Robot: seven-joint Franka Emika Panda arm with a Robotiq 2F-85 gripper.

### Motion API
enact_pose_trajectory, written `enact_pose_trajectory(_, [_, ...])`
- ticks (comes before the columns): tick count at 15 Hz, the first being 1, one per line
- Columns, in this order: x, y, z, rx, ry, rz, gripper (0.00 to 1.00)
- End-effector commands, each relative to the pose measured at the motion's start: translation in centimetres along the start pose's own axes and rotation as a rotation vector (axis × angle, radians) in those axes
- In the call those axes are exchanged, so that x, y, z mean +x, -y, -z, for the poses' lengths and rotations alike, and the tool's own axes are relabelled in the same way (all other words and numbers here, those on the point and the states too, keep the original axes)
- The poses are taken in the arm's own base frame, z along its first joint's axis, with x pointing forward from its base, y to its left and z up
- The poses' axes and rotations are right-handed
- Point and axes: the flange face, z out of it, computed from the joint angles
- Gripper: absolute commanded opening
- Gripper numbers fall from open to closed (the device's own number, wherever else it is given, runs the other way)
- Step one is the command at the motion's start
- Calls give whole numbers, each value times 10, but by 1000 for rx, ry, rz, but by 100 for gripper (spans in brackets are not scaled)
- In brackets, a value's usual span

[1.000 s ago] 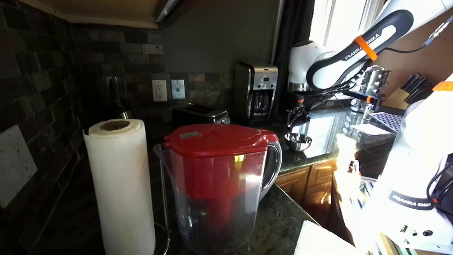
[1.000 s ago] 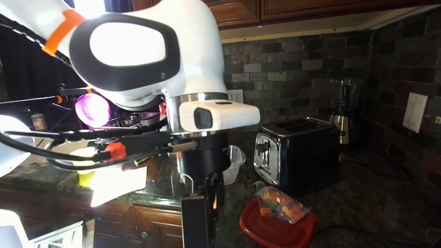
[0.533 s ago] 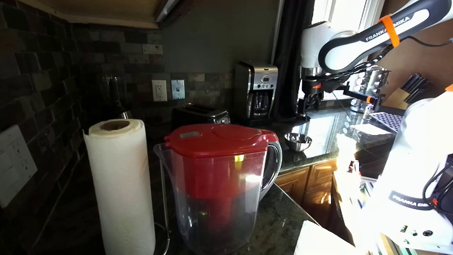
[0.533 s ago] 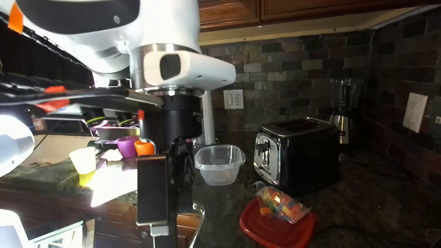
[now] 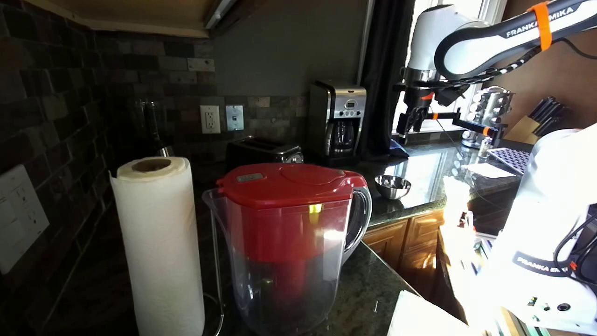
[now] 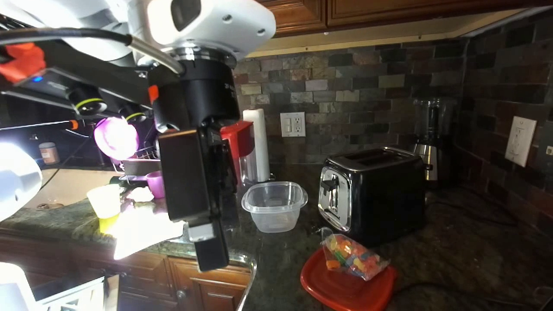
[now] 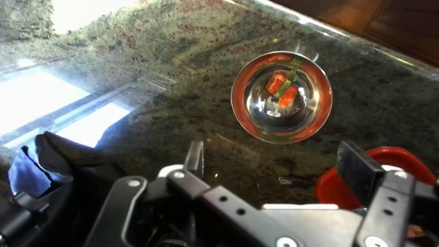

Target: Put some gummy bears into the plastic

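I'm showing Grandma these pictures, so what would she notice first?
Probably the big red-topped pitcher, up close beside the paper towel roll in an exterior view. Next, perhaps, the bag of colorful gummies lying on a red lid near the toaster, in an exterior view. In the wrist view, she'd likely spot the shiny bowl with red and green gummies inside.

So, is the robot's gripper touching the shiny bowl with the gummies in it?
Apart: in an exterior view, the gripper hangs high above the shiny bowl, with a clear gap between them.
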Motion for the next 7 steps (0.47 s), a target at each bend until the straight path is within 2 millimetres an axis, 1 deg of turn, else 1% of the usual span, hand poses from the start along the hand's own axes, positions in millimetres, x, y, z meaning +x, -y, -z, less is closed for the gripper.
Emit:
enact_pose_trajectory(1, [-1, -1, 4, 6, -9, -1, 100])
enact_pose_trajectory(3, [-2, -3, 8, 11, -21, -6, 100])
enact_pose_trajectory(7, [-2, -3, 10, 14, -24, -6, 100])
